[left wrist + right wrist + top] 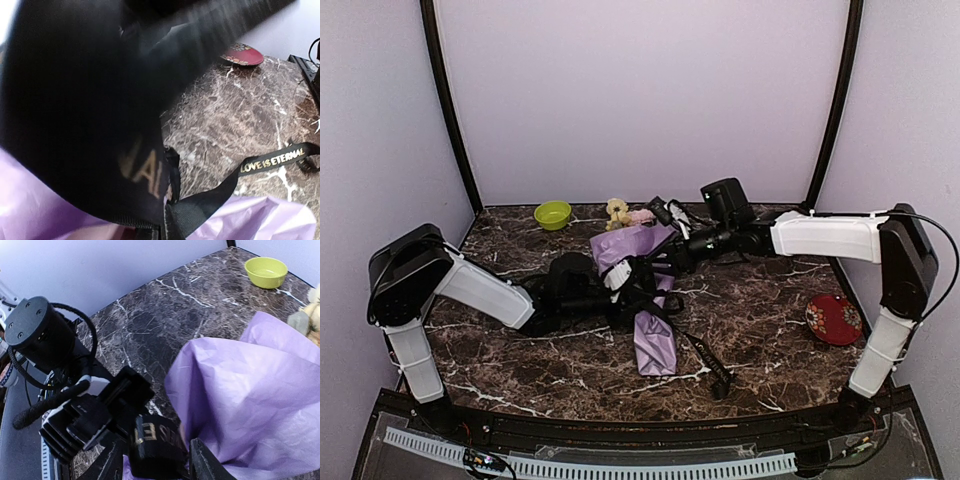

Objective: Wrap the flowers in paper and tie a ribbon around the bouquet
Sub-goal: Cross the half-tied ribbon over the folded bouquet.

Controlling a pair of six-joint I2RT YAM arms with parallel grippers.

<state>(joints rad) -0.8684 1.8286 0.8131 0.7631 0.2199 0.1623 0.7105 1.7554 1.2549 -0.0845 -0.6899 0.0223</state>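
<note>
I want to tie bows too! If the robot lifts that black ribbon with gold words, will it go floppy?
Probably floppy: the ribbon bends and twists across the table and drapes over the purple paper. It looks thin and flat, so likely very light. It could tangle, since it loops.

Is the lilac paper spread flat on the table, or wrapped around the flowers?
Wrapped: the paper forms a narrow bundle, with the flowers poking out at its far end.
</note>
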